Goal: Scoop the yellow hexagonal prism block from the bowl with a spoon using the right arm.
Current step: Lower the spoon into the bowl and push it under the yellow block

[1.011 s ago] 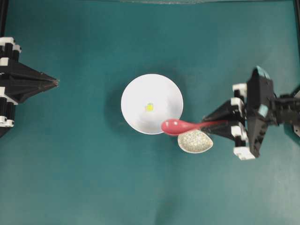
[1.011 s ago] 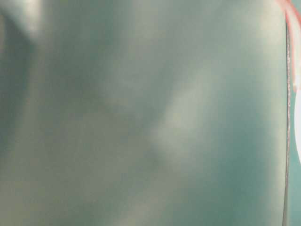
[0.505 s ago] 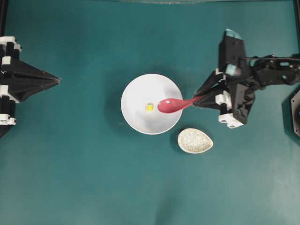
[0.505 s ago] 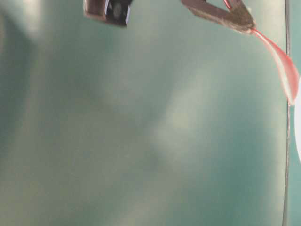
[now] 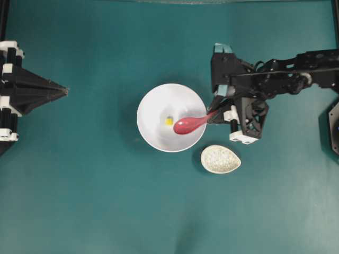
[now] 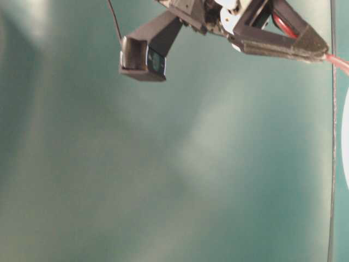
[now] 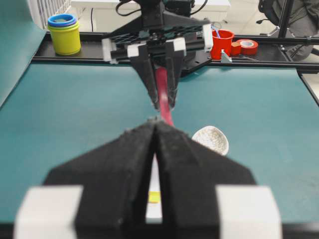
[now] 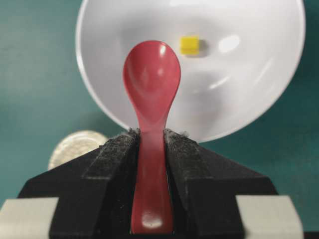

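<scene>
The right gripper (image 5: 213,115) has its fingers closed on the handle of the spoon (image 5: 188,124), and it has moved in since half a second ago — the arm now reaches further across the table (image 5: 95,201) and sits close beside the bowl (image 5: 153,106). The spoon's head has slid lower and a little further inside the bowl, and now lies over the near half of the white floor. The yellow block (image 5: 169,120) rests near the middle of the bowl, just beside the tip of the spoon's head; in the right wrist view it sits slightly off to one side of the head, not in it. The block has not shifted. The small speckled dish (image 5: 220,159) stays on the table just outside the bowl. The left gripper (image 5: 64,92) remains pressed shut on nothing, well away at the table's edge — unchanged.
</scene>
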Controlling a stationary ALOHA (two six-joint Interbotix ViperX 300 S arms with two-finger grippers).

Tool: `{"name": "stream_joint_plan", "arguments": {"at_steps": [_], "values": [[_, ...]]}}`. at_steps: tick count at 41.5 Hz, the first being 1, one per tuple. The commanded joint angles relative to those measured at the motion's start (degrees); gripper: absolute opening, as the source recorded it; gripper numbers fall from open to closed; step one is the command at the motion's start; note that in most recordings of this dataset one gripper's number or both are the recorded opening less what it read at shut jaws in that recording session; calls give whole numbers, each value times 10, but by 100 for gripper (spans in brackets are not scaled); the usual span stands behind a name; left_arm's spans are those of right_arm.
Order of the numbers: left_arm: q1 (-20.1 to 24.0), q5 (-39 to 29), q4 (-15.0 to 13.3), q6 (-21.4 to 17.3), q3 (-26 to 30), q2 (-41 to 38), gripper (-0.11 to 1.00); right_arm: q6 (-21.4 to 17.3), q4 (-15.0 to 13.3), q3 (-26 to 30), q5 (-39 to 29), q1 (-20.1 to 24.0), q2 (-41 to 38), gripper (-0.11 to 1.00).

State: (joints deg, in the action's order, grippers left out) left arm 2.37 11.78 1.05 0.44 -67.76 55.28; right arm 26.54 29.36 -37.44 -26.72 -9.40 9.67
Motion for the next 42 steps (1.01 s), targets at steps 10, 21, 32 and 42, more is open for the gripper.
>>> {"name": "stream_joint_plan", "arguments": {"at_steps": [10,21,32,42], "values": [[2,4,1,-3,11,-5,0,-64,-64,39,-33,-2,-27,24],[2,5,2,-3,11,-5,0,-77,-76,51,-33,-2,-58,24],[2,5,2,-4,11,-5,0,-76,-76,69,-22,3,-88,24],[2,5,2,-4,11,-4,0,-77,-75,76,19,11,-108,24]]}}
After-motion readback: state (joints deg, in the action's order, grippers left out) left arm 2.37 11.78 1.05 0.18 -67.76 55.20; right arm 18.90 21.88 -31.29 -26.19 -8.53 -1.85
